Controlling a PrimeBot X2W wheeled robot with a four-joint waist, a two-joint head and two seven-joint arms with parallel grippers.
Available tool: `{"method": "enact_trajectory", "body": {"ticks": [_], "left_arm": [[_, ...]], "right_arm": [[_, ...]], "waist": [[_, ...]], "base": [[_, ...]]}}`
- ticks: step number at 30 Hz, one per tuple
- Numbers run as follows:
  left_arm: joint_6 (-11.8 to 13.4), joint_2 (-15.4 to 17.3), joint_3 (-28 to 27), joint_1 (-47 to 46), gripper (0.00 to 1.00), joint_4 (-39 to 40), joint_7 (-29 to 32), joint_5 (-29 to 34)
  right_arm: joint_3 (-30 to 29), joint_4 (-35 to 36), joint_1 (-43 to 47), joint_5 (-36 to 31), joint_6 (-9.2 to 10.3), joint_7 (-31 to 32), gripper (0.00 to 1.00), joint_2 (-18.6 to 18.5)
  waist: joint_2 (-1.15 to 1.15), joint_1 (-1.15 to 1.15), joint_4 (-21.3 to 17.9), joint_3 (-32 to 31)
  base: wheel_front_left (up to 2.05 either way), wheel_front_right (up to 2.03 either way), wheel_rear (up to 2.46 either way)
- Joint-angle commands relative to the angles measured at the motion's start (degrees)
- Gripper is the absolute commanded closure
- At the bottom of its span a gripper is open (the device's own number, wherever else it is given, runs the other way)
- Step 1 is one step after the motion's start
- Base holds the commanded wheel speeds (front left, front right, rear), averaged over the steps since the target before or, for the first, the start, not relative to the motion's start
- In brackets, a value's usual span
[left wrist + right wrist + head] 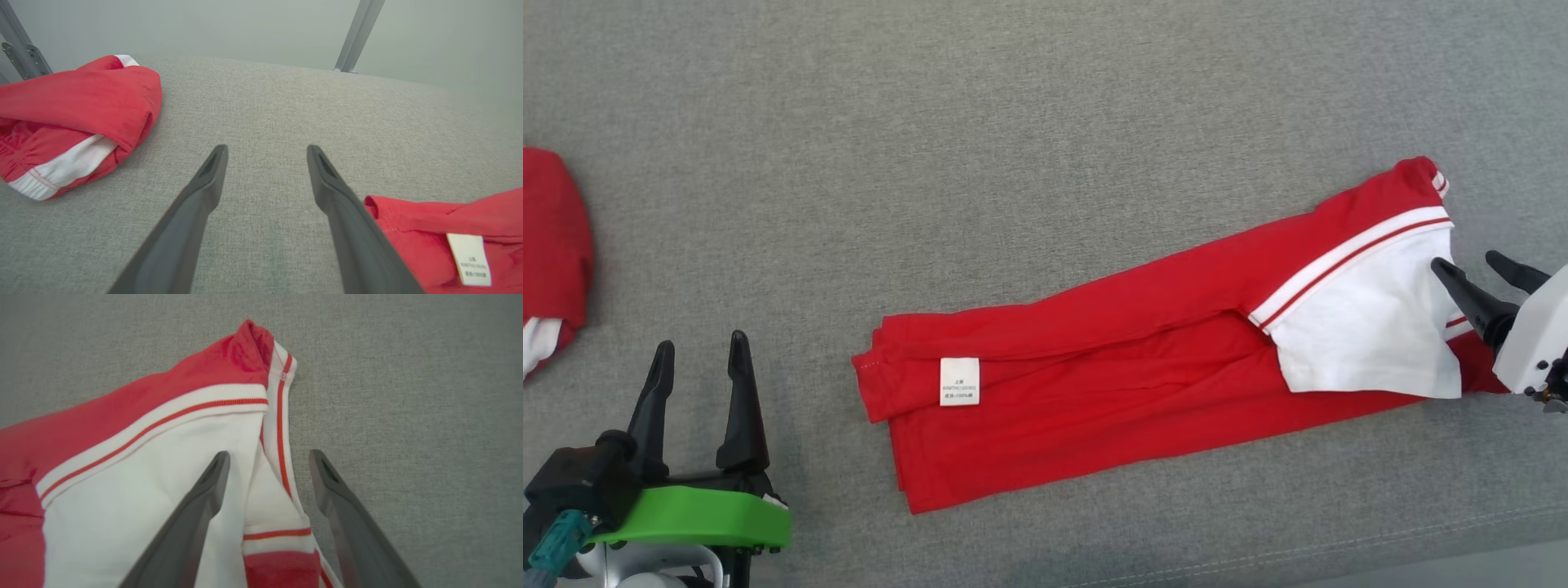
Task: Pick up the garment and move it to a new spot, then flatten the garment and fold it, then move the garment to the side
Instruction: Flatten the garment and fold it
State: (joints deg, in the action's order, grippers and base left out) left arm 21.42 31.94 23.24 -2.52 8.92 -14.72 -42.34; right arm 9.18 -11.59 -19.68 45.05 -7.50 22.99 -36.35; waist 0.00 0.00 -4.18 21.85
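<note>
Another red garment (551, 245) lies at nine o'clock. The folded garment (1111, 384) stretches from centre to three (label up). Left gripper (702, 339), at seven, gapes empty; right gripper (1463, 259) spreads wide at its white end.

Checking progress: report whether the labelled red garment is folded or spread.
Folded lengthwise. The garment lies as a narrow strip, stacked layers showing at the label end.
</note>
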Motion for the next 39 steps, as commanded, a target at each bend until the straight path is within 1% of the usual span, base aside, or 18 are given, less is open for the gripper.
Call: {"method": "enact_trajectory", "body": {"ticks": [1,3,6,12,15,16,17,19,20,21,22,26,29,30,33,39], "left_arm": [[-0.5,-0.8,-0.8,0.2,0.00,0.1,-0.3,0.5],[-1.6,-1.2,-2.0,0.9,0.00,-0.5,-0.5,1.6],[-4.0,-2.8,-4.1,1.4,0.00,-1.0,-0.5,2.9],[-9.0,-6.8,-8.9,2.2,0.00,-3.6,-0.5,5.7],[-11.5,-8.6,-10.7,2.2,0.00,-5.2,-0.5,6.6],[-11.5,-8.6,-10.7,2.2,0.00,-5.2,-0.5,6.6],[-12.1,-9.1,-11.1,2.2,0.00,-5.7,-0.5,7.0],[-13.6,-10.2,-11.9,1.7,0.00,-6.8,-0.5,7.6],[-14.3,-10.6,-12.2,1.5,0.00,-7.2,-0.5,7.8],[-15.1,-10.9,-12.6,1.3,0.00,-7.8,-0.5,8.1],[-15.6,-11.2,-13.1,1.1,0.00,-8.3,-0.5,8.5],[-17.4,-12.2,-15.0,1.3,0.00,-9.8,-0.5,9.5],[-18.4,-12.6,-16.3,1.7,0.00,-10.7,-0.5,10.2],[-19.0,-12.6,-16.7,1.9,0.00,-11.6,-0.5,10.5],[-19.9,-13.0,-17.0,1.5,0.00,-12.2,-0.5,11.1],[-20.6,-13.3,-16.8,1.2,0.00,-12.9,-0.5,11.9]], "right_arm": [[0.3,-1.0,-1.0,-0.3,0.02,0.4,0.00,0.5],[1.0,-2.6,-2.0,-0.6,0.02,0.7,0.00,0.5],[1.8,-5.1,-2.8,-1.1,0.02,1.0,0.00,0.4],[1.8,-9.5,-3.5,-0.2,0.06,1.2,0.00,0.1],[2.7,-10.5,-3.7,1.8,0.06,2.5,0.00,1.2],[2.7,-10.5,-3.7,1.8,0.06,2.5,0.00,1.2],[3.2,-10.7,-3.8,2.7,0.05,2.9,0.00,1.7],[5.5,-10.4,-3.7,3.4,-0.10,4.1,0.00,2.2],[7.1,-9.7,-3.5,4.1,-0.17,4.6,0.28,2.6],[8.2,-9.0,-3.5,5.5,-0.22,4.5,0.91,3.3],[8.8,-7.9,-3.8,7.2,-0.23,4.1,1.00,3.6],[8.6,-5.9,-5.3,12.2,-0.02,1.6,1.00,2.0],[7.8,-6.6,-6.1,13.6,0.02,0.1,1.00,-0.2],[7.2,-7.8,-6.1,13.9,0.02,-0.6,1.00,-1.5],[4.5,-10.3,-5.4,15.0,0.03,-1.6,1.00,-4.3],[-3.0,-15.3,-3.3,16.4,0.03,-2.4,1.00,-10.2]], "waist": [[0.00,0.00,1.8,1.1],[0.00,0.00,2.5,1.6],[0.00,0.00,3.5,1.8],[0.00,0.00,4.4,1.7],[0.00,0.00,4.5,1.5],[0.00,0.00,4.5,1.5],[0.00,0.00,4.5,1.3],[0.00,0.00,4.4,1.1],[0.00,0.00,4.3,1.1],[0.00,0.00,4.2,1.0],[0.00,0.00,3.9,0.9],[0.00,0.00,2.3,0.2],[0.00,0.00,0.7,-0.5],[0.00,0.00,-0.4,-1.1],[0.00,0.00,-1.8,-1.9],[0.00,0.00,-3.1,-2.8]], "base": [[0.00,0.00,0.00],[0.00,0.00,0.00],[0.00,0.00,0.00],[0.00,0.00,0.00],[0.00,0.00,0.00],[0.00,0.00,0.00],[0.00,0.00,0.00],[0.00,0.00,0.00],[0.00,0.00,0.00],[0.00,0.00,0.00],[0.00,0.00,0.00],[0.00,0.00,0.00],[0.00,0.00,0.00],[0.00,0.00,0.00],[0.00,0.00,0.00],[0.00,0.00,0.00]]}}
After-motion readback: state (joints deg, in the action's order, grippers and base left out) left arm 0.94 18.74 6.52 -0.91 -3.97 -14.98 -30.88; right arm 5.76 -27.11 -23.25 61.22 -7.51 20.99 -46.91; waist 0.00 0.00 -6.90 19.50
